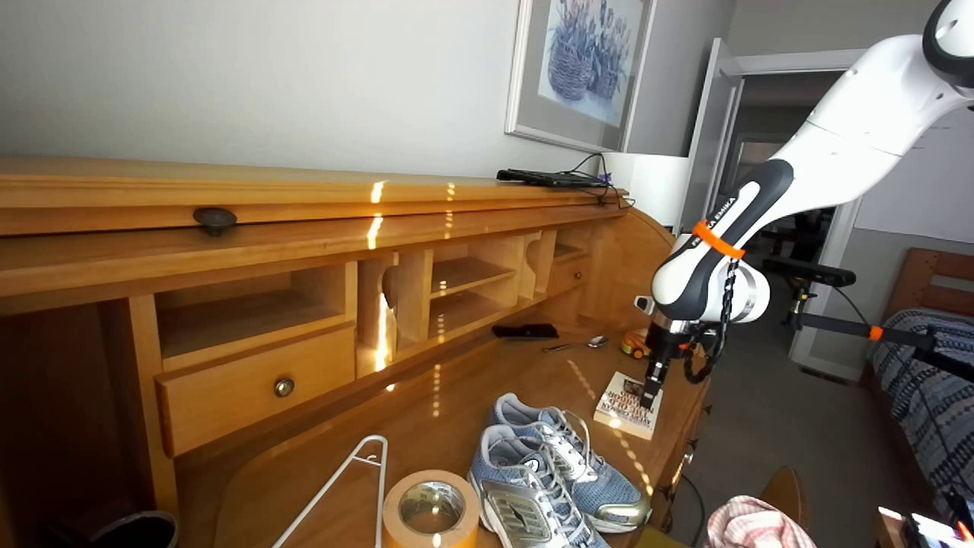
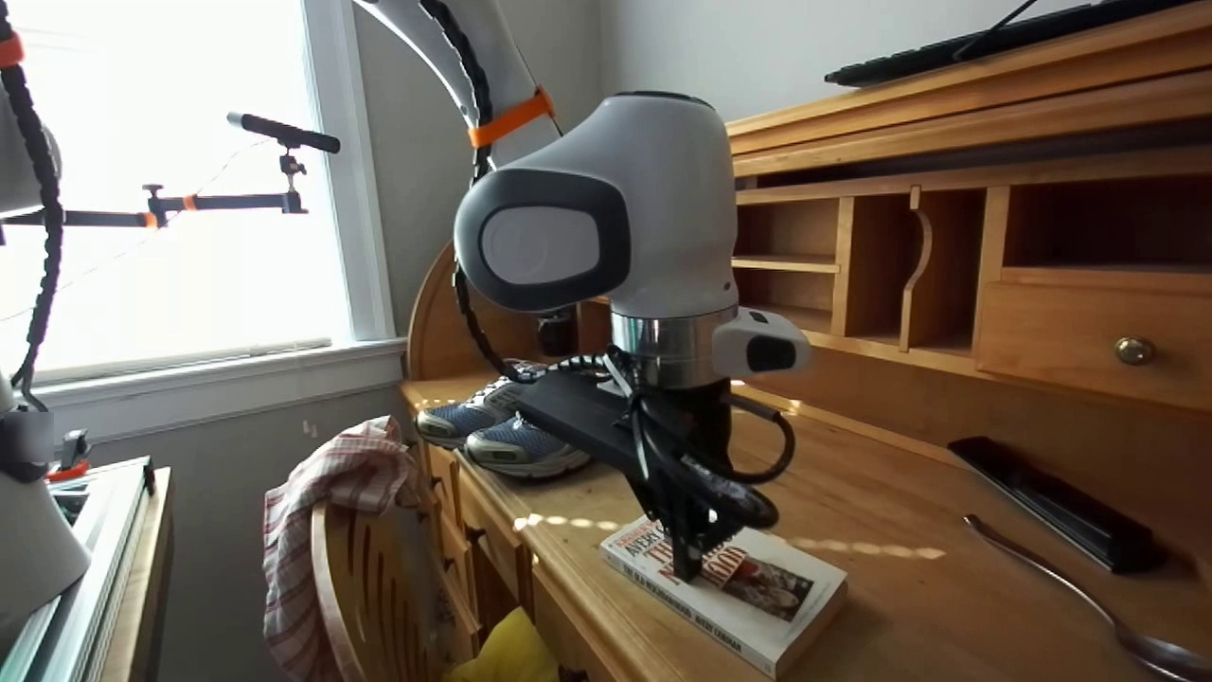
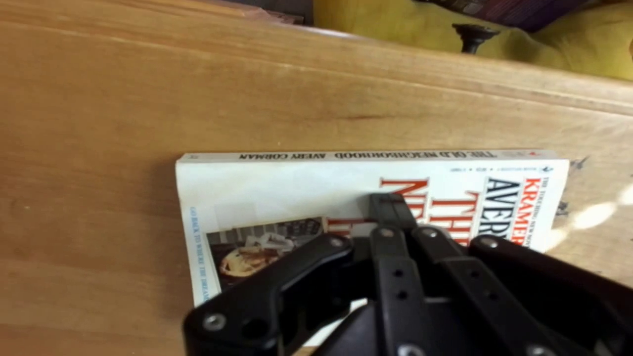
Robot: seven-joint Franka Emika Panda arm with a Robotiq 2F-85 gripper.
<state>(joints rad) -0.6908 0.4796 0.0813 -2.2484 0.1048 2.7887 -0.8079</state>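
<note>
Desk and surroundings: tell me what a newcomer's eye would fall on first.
The big white robot arm would likely draw the eye first, its shut gripper pointing down at a paperback book on the wooden desk. Next come the blue-and-silver shoes, side by side on that desk, beside an orange roll of tape. Then perhaps the framed flower picture, hanging on the wall above.
</note>
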